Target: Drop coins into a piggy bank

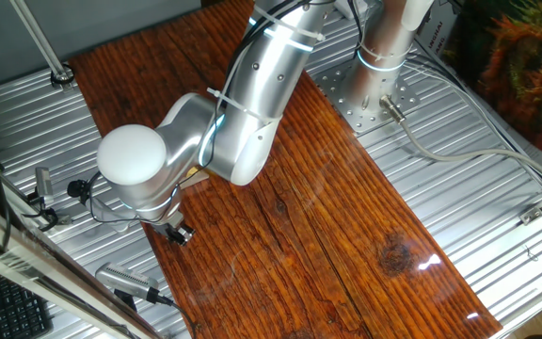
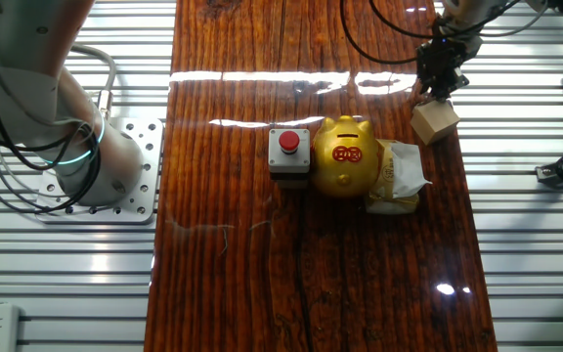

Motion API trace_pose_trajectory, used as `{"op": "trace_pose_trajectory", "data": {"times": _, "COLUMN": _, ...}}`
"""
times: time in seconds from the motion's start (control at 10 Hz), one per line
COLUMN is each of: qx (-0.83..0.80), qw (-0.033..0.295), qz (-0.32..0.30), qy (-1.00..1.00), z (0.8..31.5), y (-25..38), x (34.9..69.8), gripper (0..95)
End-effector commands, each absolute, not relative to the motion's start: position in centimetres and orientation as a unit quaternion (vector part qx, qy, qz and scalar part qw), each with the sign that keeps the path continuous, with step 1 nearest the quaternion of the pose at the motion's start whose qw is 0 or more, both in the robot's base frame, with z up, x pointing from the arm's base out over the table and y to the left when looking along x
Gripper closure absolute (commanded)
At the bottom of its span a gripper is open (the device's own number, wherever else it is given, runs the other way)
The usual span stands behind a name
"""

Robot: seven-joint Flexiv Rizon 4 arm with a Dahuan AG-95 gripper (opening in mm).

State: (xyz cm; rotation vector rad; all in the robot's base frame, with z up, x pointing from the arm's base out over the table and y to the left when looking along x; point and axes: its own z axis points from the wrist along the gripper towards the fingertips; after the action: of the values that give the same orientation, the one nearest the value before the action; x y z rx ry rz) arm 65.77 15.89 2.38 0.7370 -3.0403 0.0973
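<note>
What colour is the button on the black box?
Red. The button shows best in the other fixed view.

Piggy bank — glossy gold; table — varnished, glaring ridged wood; block — matt pale wood.

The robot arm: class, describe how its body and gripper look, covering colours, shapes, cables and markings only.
The arm is silver-grey metal with rounded, tubular links and a white domed joint cap. Glowing cyan rings circle its joints. White cable ties strap black cables along the links. The gripper is small, dark and boxy, with black cables running to it.
</note>
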Motion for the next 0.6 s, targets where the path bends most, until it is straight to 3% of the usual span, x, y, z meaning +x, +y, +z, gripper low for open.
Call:
{"op": "trace_pose_trajectory", "data": {"times": 0.1, "qx": 0.235, "qw": 0.005, "qz": 0.031, "qy": -0.971, "z": 2.26, "y": 15.84, "x": 65.78, "gripper": 76.0}}
{"op": "trace_pose_trajectory", "data": {"times": 0.6, "qx": 0.233, "qw": 0.004, "qz": 0.033, "qy": -0.972, "z": 1.95, "y": 15.78, "x": 65.7, "gripper": 76.0}}
